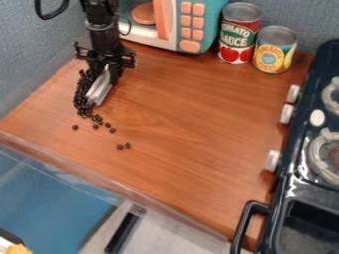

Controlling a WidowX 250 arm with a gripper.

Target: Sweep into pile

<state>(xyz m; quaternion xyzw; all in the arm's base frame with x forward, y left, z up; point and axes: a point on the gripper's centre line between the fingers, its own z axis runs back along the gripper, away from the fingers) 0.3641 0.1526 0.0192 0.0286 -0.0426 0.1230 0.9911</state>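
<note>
At the upper left of the counter, my gripper [106,69] hangs down over the wood, holding a pale grey, flat-sided sweeping tool [100,90] that slants down to the left. Small black beads [82,97] lie crowded along the tool's left side, in a band running from beside the gripper down to the tool's lower end. Below that end several beads trail off toward the lower right. One bead [75,127] sits apart on the left, and two touching or nearly touching beads [124,146] lie farther toward the front edge.
A toy microwave [220,19] stands behind the gripper, with a tomato sauce can [239,34] and a pineapple can [274,51] to its right. The dark toy stove [290,183] borders the wooden counter [192,124] on the right. Grey-blue walls close off the left and back.
</note>
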